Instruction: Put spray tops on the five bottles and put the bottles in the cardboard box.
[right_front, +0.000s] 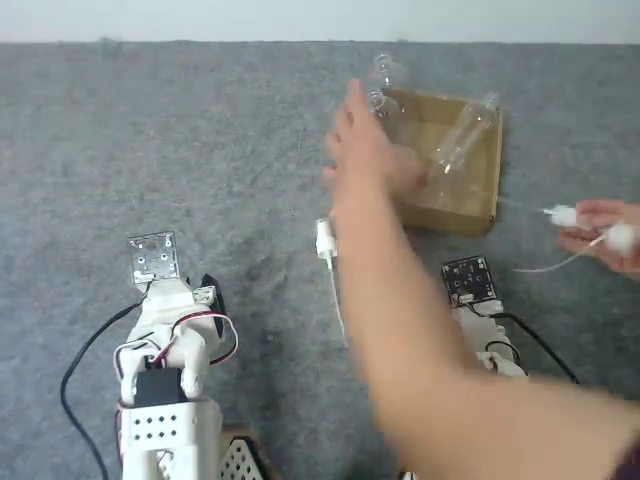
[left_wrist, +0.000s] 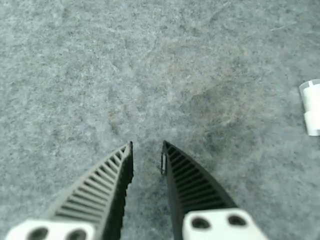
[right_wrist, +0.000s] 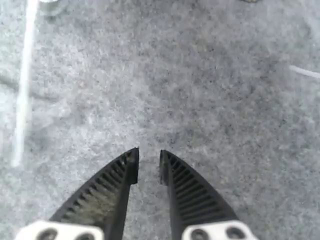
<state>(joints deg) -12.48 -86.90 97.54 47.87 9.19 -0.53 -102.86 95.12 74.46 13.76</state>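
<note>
Left gripper (left_wrist: 147, 145) jaws narrowly apart and empty, right gripper (right_wrist: 149, 151) likewise, a spray top (right_front: 325, 243) lying between them, cardboard box (right_front: 470, 222) holding bottles (right_front: 460, 140) beyond the right gripper, a person's hand (right_front: 365, 150) reaching over it

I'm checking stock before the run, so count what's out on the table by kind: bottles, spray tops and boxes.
Cardboard box: 1
Clear bottles: 3, one in the box, two blurred at its far corner
Spray tops: 3, one lying loose, two in a person's hand
Total: 7
</note>
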